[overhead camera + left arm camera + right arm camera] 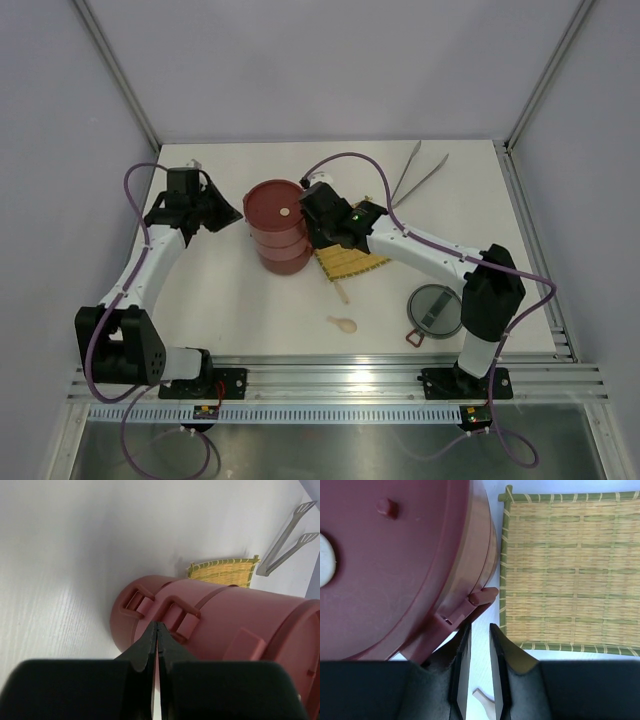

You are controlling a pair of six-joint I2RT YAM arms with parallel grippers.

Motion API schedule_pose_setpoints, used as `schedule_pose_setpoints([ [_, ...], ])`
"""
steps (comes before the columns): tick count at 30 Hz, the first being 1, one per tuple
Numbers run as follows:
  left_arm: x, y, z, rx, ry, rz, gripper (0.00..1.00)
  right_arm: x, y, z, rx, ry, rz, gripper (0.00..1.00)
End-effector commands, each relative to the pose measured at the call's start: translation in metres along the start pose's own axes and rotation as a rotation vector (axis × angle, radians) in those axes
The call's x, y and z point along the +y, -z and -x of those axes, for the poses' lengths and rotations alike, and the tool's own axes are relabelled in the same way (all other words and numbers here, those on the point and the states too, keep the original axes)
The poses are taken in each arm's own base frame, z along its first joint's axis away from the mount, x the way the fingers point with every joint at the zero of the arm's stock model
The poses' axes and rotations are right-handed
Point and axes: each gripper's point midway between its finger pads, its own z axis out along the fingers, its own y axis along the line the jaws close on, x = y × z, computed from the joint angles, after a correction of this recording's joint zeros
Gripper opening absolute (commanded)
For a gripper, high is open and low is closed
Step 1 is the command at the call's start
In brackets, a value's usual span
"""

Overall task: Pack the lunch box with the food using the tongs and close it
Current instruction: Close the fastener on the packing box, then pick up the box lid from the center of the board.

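Note:
The lunch box (278, 228) stands as a stack of dark-red tiers with a flat red disc lid on top. My left gripper (234, 215) is shut and empty, its tips (157, 625) just left of the box. My right gripper (318, 218) is on the box's right side. Its jaws (479, 627) are slightly open with nothing between them, and the left finger (462, 640) is against a red clip low on the box (395, 570). The tongs (415, 172) lie at the back right. No food shows.
A yellow woven mat (350, 262) lies just right of the box, under the right arm. The grey see-through top lid (436, 308) with red clips sits at the front right. A cream spoon (343, 323) lies near the front, and a cream handle (485, 702) shows below the right fingers.

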Motion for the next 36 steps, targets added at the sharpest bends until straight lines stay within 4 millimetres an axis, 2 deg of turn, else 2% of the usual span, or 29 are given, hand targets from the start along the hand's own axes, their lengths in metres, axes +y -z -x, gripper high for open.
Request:
schedule_pose_setpoints([
  [1, 0.008, 0.015, 0.0, 0.0, -0.018, 0.01, 0.02, 0.017, 0.001, 0.03, -0.083, -0.02, 0.079, 0.28],
  [3, 0.015, 0.016, -0.002, 0.014, -0.024, 0.042, 0.02, 0.014, 0.002, 0.028, -0.081, -0.023, 0.068, 0.27],
  [5, 0.022, 0.018, -0.002, 0.011, -0.02, 0.066, 0.02, 0.008, 0.013, 0.03, -0.107, -0.04, 0.058, 0.27],
  [6, 0.024, 0.022, 0.001, -0.01, -0.017, 0.076, 0.02, 0.006, 0.028, 0.037, -0.138, -0.054, 0.061, 0.27],
  [7, 0.025, 0.025, 0.003, -0.023, -0.015, 0.08, 0.02, 0.0, 0.032, 0.032, -0.134, -0.056, 0.046, 0.27],
  [9, 0.024, 0.036, 0.011, -0.066, -0.02, 0.08, 0.02, -0.012, 0.048, 0.036, -0.169, -0.08, 0.007, 0.29],
  [10, 0.02, 0.043, 0.018, -0.093, -0.028, 0.077, 0.02, -0.028, 0.064, 0.033, -0.186, -0.092, -0.044, 0.31],
  [12, 0.021, 0.058, 0.027, -0.14, -0.056, 0.106, 0.02, -0.051, 0.082, 0.025, -0.189, -0.122, -0.125, 0.36],
  [13, 0.016, 0.07, 0.033, -0.18, -0.068, 0.099, 0.02, -0.069, 0.098, 0.01, -0.165, -0.16, -0.176, 0.37],
  [14, 0.014, 0.079, 0.037, -0.21, -0.077, 0.102, 0.03, -0.085, 0.108, 0.004, -0.174, -0.195, -0.232, 0.39],
  [15, 0.014, 0.086, 0.042, -0.242, -0.09, 0.105, 0.03, -0.102, 0.126, 0.001, -0.189, -0.259, -0.255, 0.48],
  [16, 0.009, 0.098, 0.044, -0.276, -0.099, 0.089, 0.04, -0.118, 0.129, -0.027, -0.127, -0.334, -0.31, 0.56],
  [18, 0.003, 0.105, 0.044, -0.27, -0.109, 0.072, 0.04, -0.14, 0.146, -0.058, -0.093, -0.464, -0.354, 0.75],
  [19, 0.001, 0.105, 0.043, -0.258, -0.111, 0.062, 0.05, -0.148, 0.151, -0.077, -0.057, -0.58, -0.392, 0.78],
  [21, -0.002, 0.104, 0.037, -0.233, -0.114, 0.041, 0.05, -0.158, 0.161, -0.107, -0.038, -0.694, -0.423, 0.82],
  [22, -0.003, 0.104, 0.035, -0.227, -0.115, 0.033, 0.05, -0.161, 0.165, -0.122, -0.023, -0.8, -0.455, 0.82],
  [25, -0.006, 0.103, 0.03, -0.205, -0.116, 0.004, 0.05, -0.173, 0.17, -0.157, -0.005, -0.96, -0.535, 0.84],
  [27, -0.007, 0.102, 0.029, -0.201, -0.122, -0.004, 0.05, -0.181, 0.17, -0.174, 0.003, -1.002, -0.588, 0.85],
  [30, -0.007, 0.1, 0.024, -0.188, -0.131, -0.009, 0.06, -0.194, 0.168, -0.189, -0.015, -1.052, -0.683, 0.87],
  [32, -0.006, 0.099, 0.021, -0.182, -0.132, -0.01, 0.06, -0.199, 0.163, -0.188, -0.043, -1.048, -0.7, 0.88],
  [35, -0.004, 0.098, 0.019, -0.174, -0.137, -0.008, 0.07, -0.199, 0.144, -0.189, -0.012, -1.01, -0.674, 0.84],
  [36, -0.004, 0.098, 0.018, -0.171, -0.138, -0.006, 0.07, -0.209, 0.138, -0.194, 0.006, -1.03, -0.703, 0.82],
])
